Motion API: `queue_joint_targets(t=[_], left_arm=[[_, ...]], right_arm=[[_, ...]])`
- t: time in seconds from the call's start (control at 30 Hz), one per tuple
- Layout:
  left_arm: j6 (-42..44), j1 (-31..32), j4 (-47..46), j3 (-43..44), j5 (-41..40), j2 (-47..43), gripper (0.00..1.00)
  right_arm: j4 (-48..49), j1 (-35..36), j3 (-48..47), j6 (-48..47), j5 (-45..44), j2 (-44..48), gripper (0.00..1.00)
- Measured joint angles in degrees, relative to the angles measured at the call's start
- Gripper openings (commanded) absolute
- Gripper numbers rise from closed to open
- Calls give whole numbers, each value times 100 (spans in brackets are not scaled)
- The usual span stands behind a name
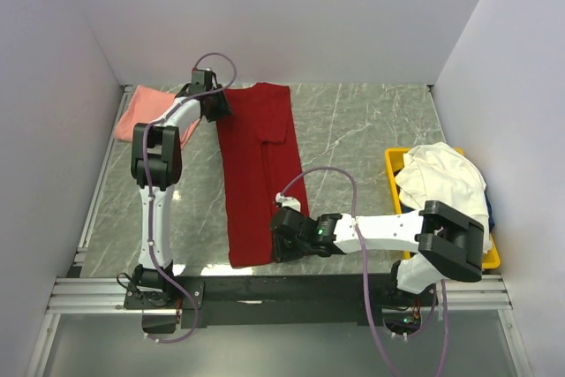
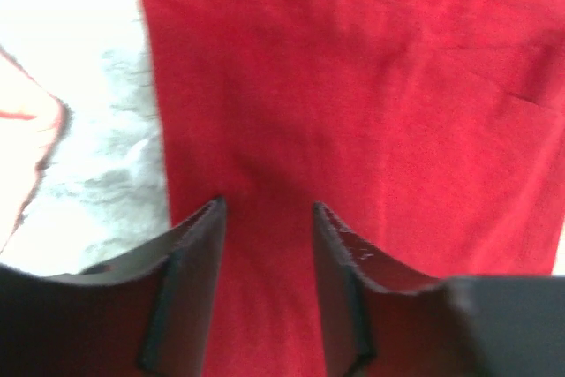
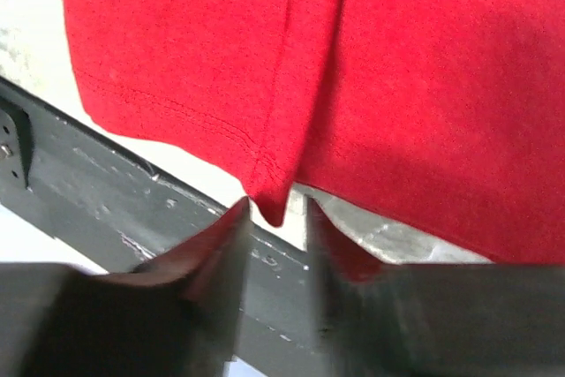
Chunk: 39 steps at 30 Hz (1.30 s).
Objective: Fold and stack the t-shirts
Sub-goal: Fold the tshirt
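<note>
The deep red t-shirt (image 1: pixel 256 174) lies folded lengthwise in a long strip down the middle of the table. My left gripper (image 1: pixel 219 105) is at its far left corner. In the left wrist view it is open (image 2: pixel 269 209), its jaws apart just above the red cloth (image 2: pixel 353 86). My right gripper (image 1: pixel 278 234) is at the middle of the near edge. In the right wrist view it is open (image 3: pixel 275 203), with a gap showing and the shirt's hem corner (image 3: pixel 272 205) dipping between the tips. The salmon pink shirt (image 1: pixel 146 112) lies at the far left. The cream white shirt (image 1: pixel 441 178) is heaped at the right.
A yellow tray (image 1: pixel 393 165) at the right edge holds the white shirt, with something blue (image 1: pixel 491 214) under it. A dark rail (image 1: pixel 282 289) runs along the near table edge and also shows in the right wrist view (image 3: pixel 106 209). White walls enclose the table.
</note>
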<state>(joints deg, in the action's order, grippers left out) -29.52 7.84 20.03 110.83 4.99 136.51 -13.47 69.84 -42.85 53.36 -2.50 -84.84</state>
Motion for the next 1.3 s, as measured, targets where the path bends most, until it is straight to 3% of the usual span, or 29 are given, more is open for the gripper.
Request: queue_joint_targets(t=[0.03,0.17,0.4,0.53,0.67,0.87,1.0,1.17,1.3], left_arm=[[22,0,0,22,79,4,55],[46,-4,-42,131,466,2,65],[-232,-4,-415,-208,1117,-756,61],[-804,44,-671,-1333,1147,-2168,50],[-1325,387,-758,-2861,516,-3810,42],[-2103,1366,-511,-5814,-800,-6212,43],[-2618,1834,-90,-7232,-1467,-7488,43],[-3390,2444,350,-8231,-1895,-8649,44],[-4044,2916,651,-8614,-2151,-8996,45]], right_arm=[[-48,4,0,-9,-17,13,48],[-321,-20,0,-26,-166,227,50],[-553,-741,356,-68,-297,1641,50],[-564,-1423,911,-201,-179,2315,49],[-636,-2002,1565,-363,142,2706,47],[-715,-2186,2107,-437,507,3237,47],[-529,-2260,2319,-433,699,3322,46],[-179,-2277,2396,-407,885,2983,45],[122,-2286,2404,-365,997,2719,42]])
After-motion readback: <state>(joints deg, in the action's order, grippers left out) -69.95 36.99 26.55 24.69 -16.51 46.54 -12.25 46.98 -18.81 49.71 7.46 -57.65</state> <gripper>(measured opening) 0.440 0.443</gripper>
